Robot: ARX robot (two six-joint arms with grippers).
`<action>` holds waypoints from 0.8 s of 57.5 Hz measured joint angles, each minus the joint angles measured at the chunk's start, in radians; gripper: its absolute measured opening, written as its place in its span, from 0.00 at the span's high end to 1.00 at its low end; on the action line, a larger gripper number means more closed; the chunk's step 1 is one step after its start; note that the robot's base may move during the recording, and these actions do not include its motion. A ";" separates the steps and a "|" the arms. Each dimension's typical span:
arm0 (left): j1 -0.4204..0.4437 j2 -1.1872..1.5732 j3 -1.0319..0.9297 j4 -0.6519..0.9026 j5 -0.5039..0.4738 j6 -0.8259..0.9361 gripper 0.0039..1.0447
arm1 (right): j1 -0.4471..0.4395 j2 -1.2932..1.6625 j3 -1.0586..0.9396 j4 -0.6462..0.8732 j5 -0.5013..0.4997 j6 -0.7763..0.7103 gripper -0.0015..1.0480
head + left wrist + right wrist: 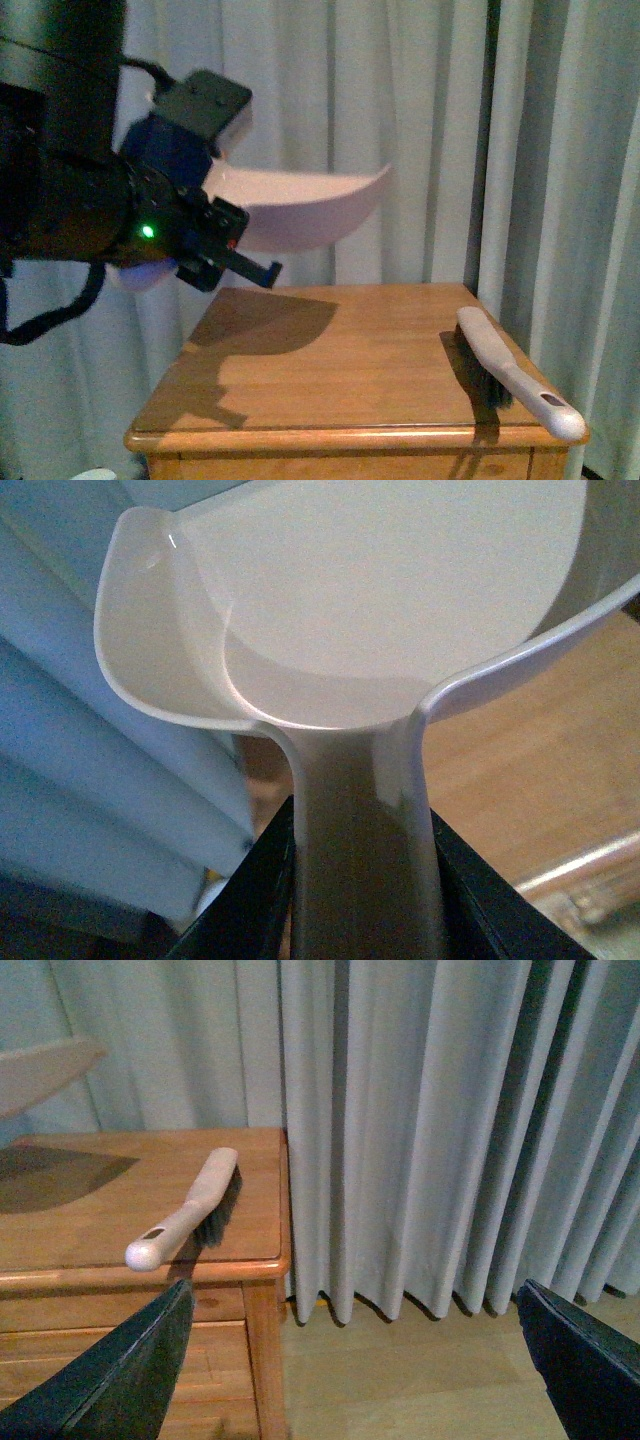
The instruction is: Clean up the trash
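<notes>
Pale curtains were noted behind the wooden surface [330,370]. The dustpan [300,205] was held aloft over its left side, the left end effector [362,900] clamped on the handle. The right end effector [355,1295] was spread wide and empty, off the right side near the brush [515,375]. The trash was seen in no view, pan included. Judgement: pan best kept level, grip unshifted

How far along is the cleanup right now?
Apparently done: the tabletop shows no tissue wad, and the brush lies at its right edge. In hand: the left tool grips the dustpan by its handle, raised above the table; the pan's visible part looks empty. The right tool is open, holding nothing. Left: setting the dustpan down, probably.
</notes>
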 joint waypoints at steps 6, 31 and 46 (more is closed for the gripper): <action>0.029 -0.143 -0.082 0.116 0.030 0.016 0.73 | 0.000 0.000 0.000 0.000 0.000 0.000 0.07; 0.277 -0.609 -0.408 0.340 0.225 0.032 0.73 | 0.000 0.000 0.000 0.000 0.000 0.000 0.07; 0.534 -0.861 -0.566 0.314 0.346 -0.172 0.73 | 0.000 0.000 0.000 0.000 0.000 0.000 0.07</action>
